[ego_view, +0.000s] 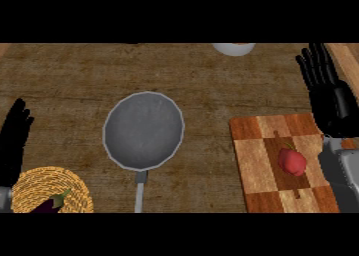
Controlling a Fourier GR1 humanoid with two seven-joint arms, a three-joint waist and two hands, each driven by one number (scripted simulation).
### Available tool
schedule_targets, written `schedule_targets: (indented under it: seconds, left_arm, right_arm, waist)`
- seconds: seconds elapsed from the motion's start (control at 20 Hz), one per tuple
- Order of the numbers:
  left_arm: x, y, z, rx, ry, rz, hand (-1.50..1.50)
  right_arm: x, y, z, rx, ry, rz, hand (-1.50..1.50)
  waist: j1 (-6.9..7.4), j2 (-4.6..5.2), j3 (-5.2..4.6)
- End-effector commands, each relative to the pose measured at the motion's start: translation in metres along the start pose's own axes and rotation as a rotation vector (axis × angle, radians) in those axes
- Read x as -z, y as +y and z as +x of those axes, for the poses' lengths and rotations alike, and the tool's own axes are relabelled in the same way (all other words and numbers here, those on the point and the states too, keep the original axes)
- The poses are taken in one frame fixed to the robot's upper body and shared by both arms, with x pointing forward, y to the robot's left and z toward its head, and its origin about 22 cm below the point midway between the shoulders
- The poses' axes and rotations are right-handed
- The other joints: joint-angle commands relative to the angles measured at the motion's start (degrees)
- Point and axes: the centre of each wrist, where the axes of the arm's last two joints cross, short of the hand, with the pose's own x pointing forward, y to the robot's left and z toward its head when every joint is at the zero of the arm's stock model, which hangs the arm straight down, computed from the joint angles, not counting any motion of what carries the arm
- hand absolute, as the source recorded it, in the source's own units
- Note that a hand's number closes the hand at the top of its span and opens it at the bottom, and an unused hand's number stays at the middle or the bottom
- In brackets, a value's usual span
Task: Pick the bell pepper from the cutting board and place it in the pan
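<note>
One glossy red bell pepper (292, 162) is lying on the checkered wooden cutting board (256, 165), well apart from the single oval grey metal pan (143, 131) sitting on the rough wood-grain table (71, 85). The right hand (331, 97) is hovering past the board's far right corner, fingers straight and holding nothing. The left hand (11, 137) is resting open at the left edge beside one woven straw mat with a dark eggplant (47, 205) on it.

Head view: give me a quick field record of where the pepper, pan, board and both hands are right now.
pepper: red bell pepper lying on the board, not held
board: checkered wooden cutting board at right of the counter
pan: round grey metal pan at centre, handle toward the robot, nothing in it
right hand: black right hand open, fingers straight, beyond the board's far right corner, apart from the pepper
left hand: black left hand open, resting at the left edge
other: woven straw mat with a dark purple eggplant on it, lower left
</note>
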Motion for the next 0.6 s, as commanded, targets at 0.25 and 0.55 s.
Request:
schedule_targets:
  seconds: [0.25, 0.55]
  left_arm:
    - [0.033, 0.036, -0.020, 0.209, 0.119, 0.009, 0.00]
    - [0.005, 0.027, -0.041, 0.143, 0.211, -0.007, 0.00]
  right_arm:
    - [0.020, 0.028, 0.047, -0.193, 0.053, 0.112, -1.50]
    - [-0.045, -0.038, 0.004, -0.350, 0.004, -0.601, 1.50]
  waist:
    - [-2.40, 0.06, 2.39]
    - [-6.00, -0.74, 2.67]
